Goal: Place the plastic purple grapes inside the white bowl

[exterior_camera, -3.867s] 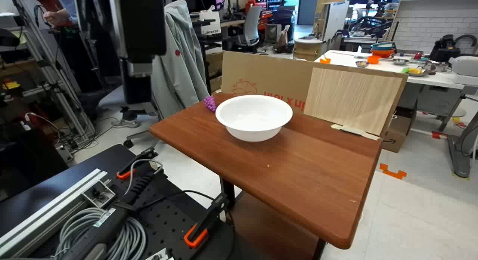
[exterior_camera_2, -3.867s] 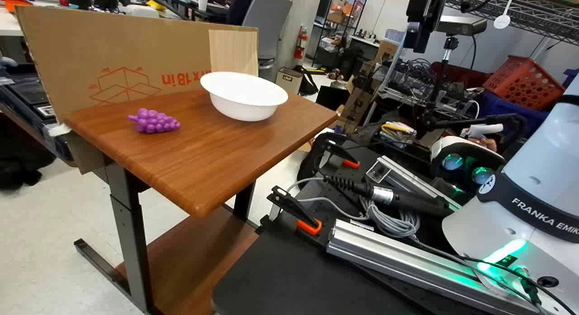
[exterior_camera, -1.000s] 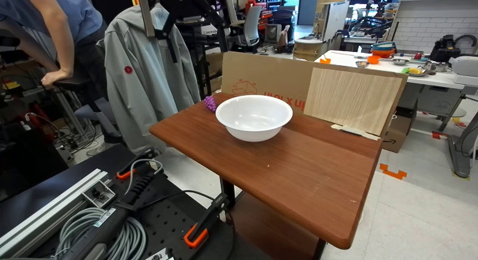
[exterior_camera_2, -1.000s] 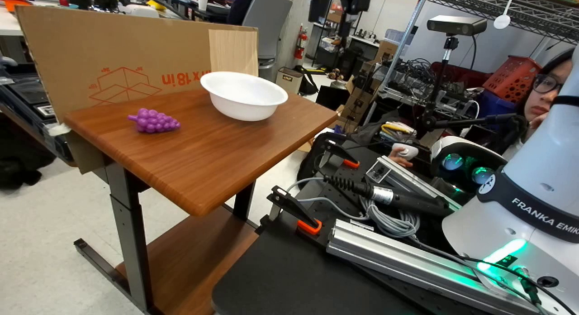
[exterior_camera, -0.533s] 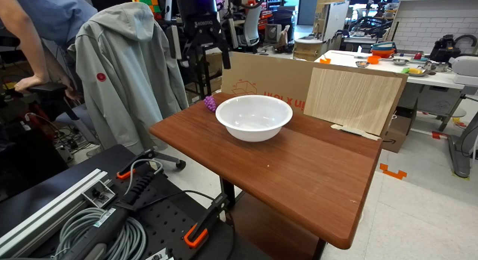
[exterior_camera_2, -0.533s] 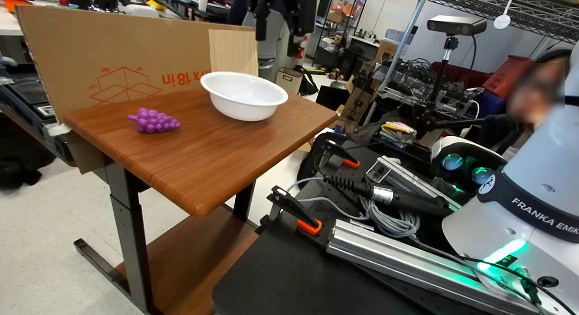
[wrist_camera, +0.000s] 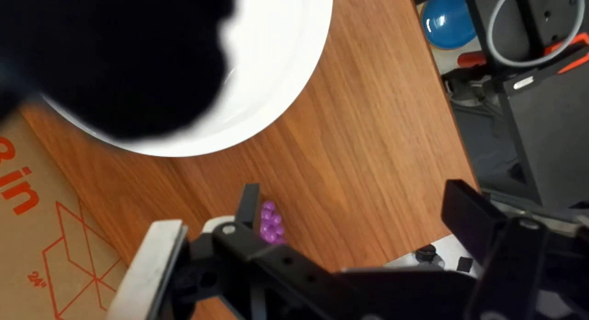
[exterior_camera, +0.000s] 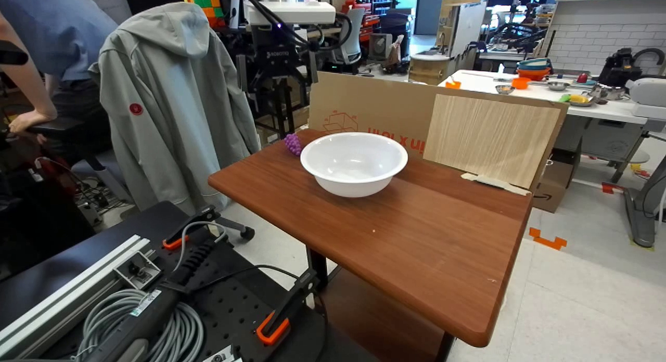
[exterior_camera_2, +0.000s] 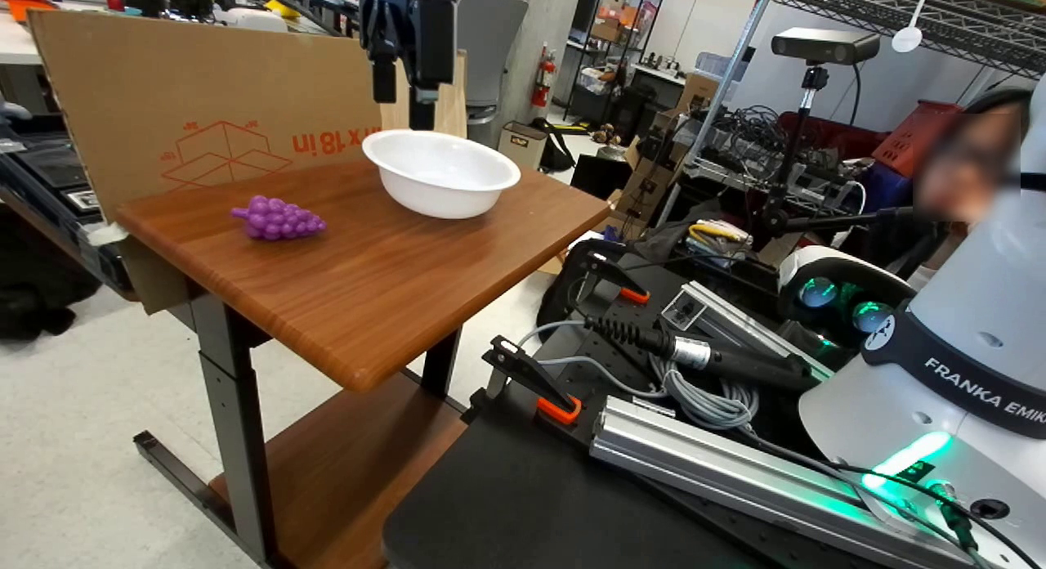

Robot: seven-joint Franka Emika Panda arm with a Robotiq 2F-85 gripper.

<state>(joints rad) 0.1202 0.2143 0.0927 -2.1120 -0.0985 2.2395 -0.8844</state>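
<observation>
My pincer [wrist_camera: 353, 196] hangs above a brown table [exterior_camera_2: 368, 283], its two fingers [wrist_camera: 248, 205] spread wide apart. Across its black housing, at the upper middle of the frame in an exterior view, the name ROBOTIQ [exterior_camera: 279, 54] reads in white. The purple grapes [exterior_camera_2: 278, 218] lie on the table at left of the frame in an exterior view, stem end pointing left, apart from the white bowl [exterior_camera_2: 437, 197] at upper centre. In the wrist view, one finger partly hides the grapes at lower centre, while the bowl sits at upper left behind a dark, blurred shape [wrist_camera: 115, 58].

A cardboard sheet [exterior_camera_2: 270, 78] stands along the table, printed in red: "x 18 in" upside down beside a box drawing [exterior_camera_2: 225, 152] at upper left in an exterior view, and "in" and "24" at left of the wrist view. On my white arm [exterior_camera_2: 981, 291], at far right of the frame in an exterior view, a black band [exterior_camera_2: 956, 377] is lettered FRANKA EMIK, the rest cut by the edge; a green light [exterior_camera_2: 907, 463] glows below.

In an exterior view, a grey jacket [exterior_camera: 161, 102] at upper left wears a round red badge [exterior_camera: 136, 108], and a brown carton [exterior_camera: 558, 182] at right shows a curved arrow [exterior_camera: 542, 197].
</observation>
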